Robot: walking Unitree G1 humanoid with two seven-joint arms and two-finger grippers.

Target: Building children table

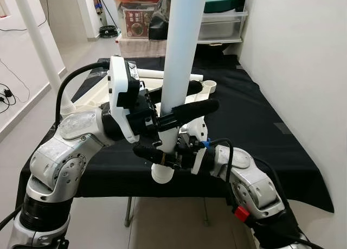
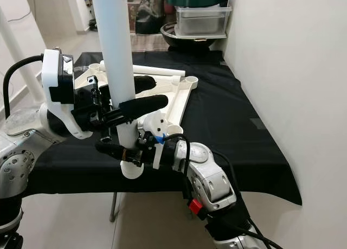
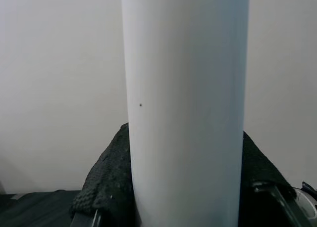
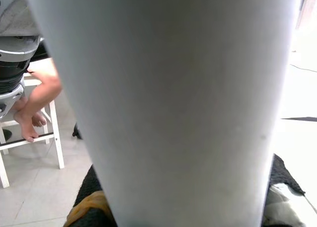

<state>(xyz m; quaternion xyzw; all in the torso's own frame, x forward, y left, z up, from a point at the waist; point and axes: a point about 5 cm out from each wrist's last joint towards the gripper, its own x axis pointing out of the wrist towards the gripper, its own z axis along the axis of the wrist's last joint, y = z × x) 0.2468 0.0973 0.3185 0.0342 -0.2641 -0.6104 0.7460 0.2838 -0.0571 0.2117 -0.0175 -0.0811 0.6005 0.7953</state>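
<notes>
Both grippers clamp white leg (image 1: 184, 48) upright, front of tabletop (image 2: 176, 100).

Leg vertical, held off table edge; tabletop lies flat on black cloth (image 1: 260, 129) at approx 12 o'clock from leg, sockets (image 2: 191, 81) up. To do well: keep leg plumb, bring bottom end over a socket, lower straight, no twist till seated. Left gripper (image 1: 181, 110) comes in from 9 o'clock, wrist level, fingers pinching leg mid-shaft. Right gripper (image 1: 162, 158) reaches from 3 o'clock, elbow bent low, fingers pinching leg nr bottom end.
</notes>
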